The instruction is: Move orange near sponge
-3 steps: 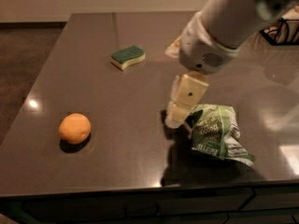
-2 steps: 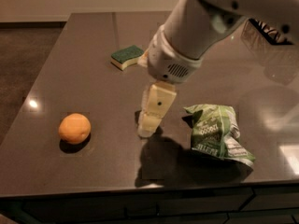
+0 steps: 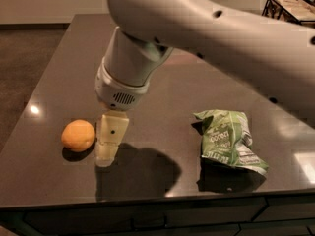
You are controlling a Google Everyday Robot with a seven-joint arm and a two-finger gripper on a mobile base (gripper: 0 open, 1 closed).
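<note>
The orange (image 3: 78,135) lies on the dark table (image 3: 59,68) near its front left. My gripper (image 3: 107,154) hangs from the big white arm just to the right of the orange, its tip low over the tabletop and a small gap away from the fruit. The sponge is hidden behind the arm.
A crumpled green-and-white snack bag (image 3: 229,139) lies at the front right of the table. The table's front edge (image 3: 147,200) runs close below the gripper. A dark rack (image 3: 290,6) stands at the far right, on the table.
The arm has swung left across the table, from beside the snack bag to just right of the orange. It now covers the sponge. The orange and bag have not moved.
</note>
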